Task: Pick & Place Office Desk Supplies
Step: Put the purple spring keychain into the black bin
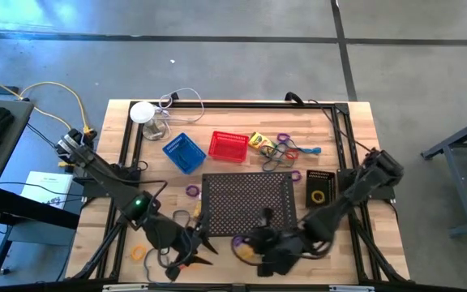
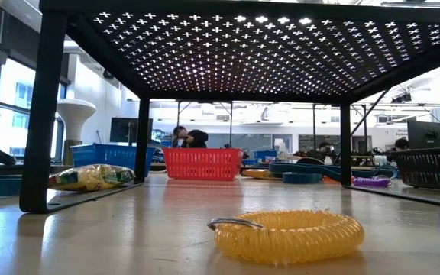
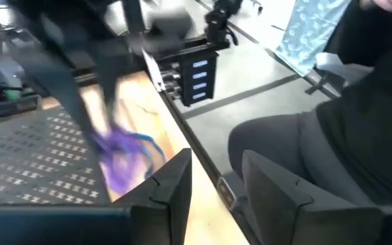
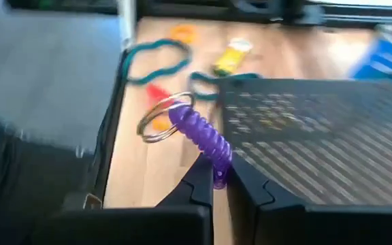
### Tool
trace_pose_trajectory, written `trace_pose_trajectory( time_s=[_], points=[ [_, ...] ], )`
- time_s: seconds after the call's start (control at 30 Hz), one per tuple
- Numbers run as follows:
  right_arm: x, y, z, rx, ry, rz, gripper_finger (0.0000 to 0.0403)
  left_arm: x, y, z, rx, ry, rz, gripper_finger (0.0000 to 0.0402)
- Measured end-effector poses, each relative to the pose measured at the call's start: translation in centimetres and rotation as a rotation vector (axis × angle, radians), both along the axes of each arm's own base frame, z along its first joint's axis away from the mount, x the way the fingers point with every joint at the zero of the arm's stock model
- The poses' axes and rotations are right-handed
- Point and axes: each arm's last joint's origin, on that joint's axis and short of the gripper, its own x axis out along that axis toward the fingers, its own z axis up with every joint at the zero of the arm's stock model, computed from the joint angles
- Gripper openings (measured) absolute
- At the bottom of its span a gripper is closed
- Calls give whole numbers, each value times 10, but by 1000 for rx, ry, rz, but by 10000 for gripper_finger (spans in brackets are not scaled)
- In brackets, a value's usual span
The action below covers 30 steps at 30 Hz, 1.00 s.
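Right gripper [image 4: 214,178] clamped on purple coiled plastic loop [image 4: 203,136], near table edge. Left gripper [image 3: 213,180] apart, empty. Red mesh basket [image 1: 228,145] and blue mesh basket [image 1: 183,152] appear empty; most supplies unsorted.

Three baskets: blue [image 1: 183,152], red [image 1: 228,145], black [image 1: 320,186]

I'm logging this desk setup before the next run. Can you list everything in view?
Perforated tray: one, black, table centre.
Baskets: blue, red, black, around the tray.
Crayon boxes: two, yellow, one right of the red basket, one left of the tray.
Coil loops: purple in the right gripper, yellow in front of the tray, others scattered.
White disc: one, back left.
Left gripper: open, front edge.
Right gripper: shut on the purple coil, front edge.
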Motion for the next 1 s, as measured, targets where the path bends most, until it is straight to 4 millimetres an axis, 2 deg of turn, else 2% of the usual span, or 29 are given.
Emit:
trace_pose_trajectory(
  time_s=[0.27,0.5,0.67,0.8,0.9,1.0],
  points=[
    [-73,6,15,59,26,-302,8,-10,-6,-10,37,103,-16,129],
    [-130,-8,5,146,237,-710,8,-18,-8,-18,102,175,-36,129],
    [-139,-15,-13,215,368,-840,8,-30,-16,-22,83,262,-92,129],
    [-149,-31,-44,178,564,-972,8,-42,-26,-24,67,301,-168,129],
    [-160,-51,-63,152,661,-1107,8,-48,-32,-24,70,304,-195,129],
    [-170,-72,-75,141,669,-1210,8,-53,-36,-24,72,304,-211,129]
  ],
)
